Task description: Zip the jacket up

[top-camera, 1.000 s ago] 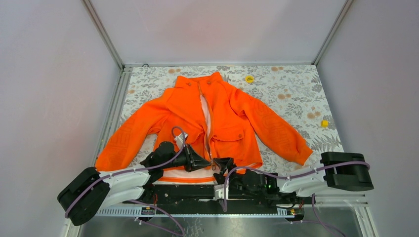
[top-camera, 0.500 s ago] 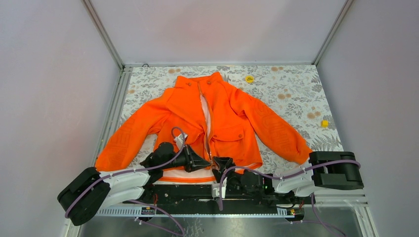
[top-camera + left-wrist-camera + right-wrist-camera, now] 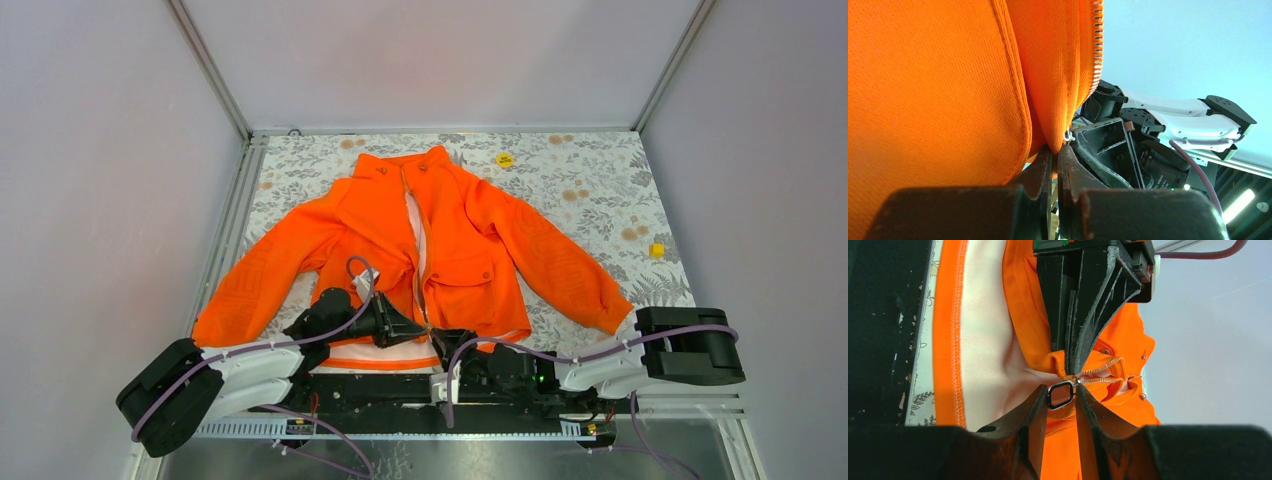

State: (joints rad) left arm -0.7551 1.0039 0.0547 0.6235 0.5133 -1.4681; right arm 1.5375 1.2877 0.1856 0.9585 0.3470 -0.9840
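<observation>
In the right wrist view the right gripper (image 3: 1062,394) has its two dark fingers drawn in close on either side of the metal zipper pull (image 3: 1070,386), closing on it but not yet holding it at the centre of the frame. Two lines of zipper teeth (image 3: 1098,371) run off from it toward the right. Just above the pull, the left gripper (image 3: 1055,150) points down from the top of that frame with its tips pinched together on a fold of orange cloth. Its own wrist view shows the same: the jaws are closed tight on the bottom edge of the jacket (image 3: 450,240), with a strip of teeth rising along the cloth's edge toward the top centre. White lining (image 3: 983,340) shows at the left of the right wrist view, beside the stitched orange hem. In the top view both grippers meet tip to tip at the lower middle of the frame, at the jacket's near hem. The jacket lies spread on the floral table (image 3: 600,170) across the middle of the frame, sleeves out to both sides, collar at the far end, its front parted along the centre. A yellow disc (image 3: 505,159) lies beyond the collar, and a small yellow block (image 3: 657,250) lies at the right.
</observation>
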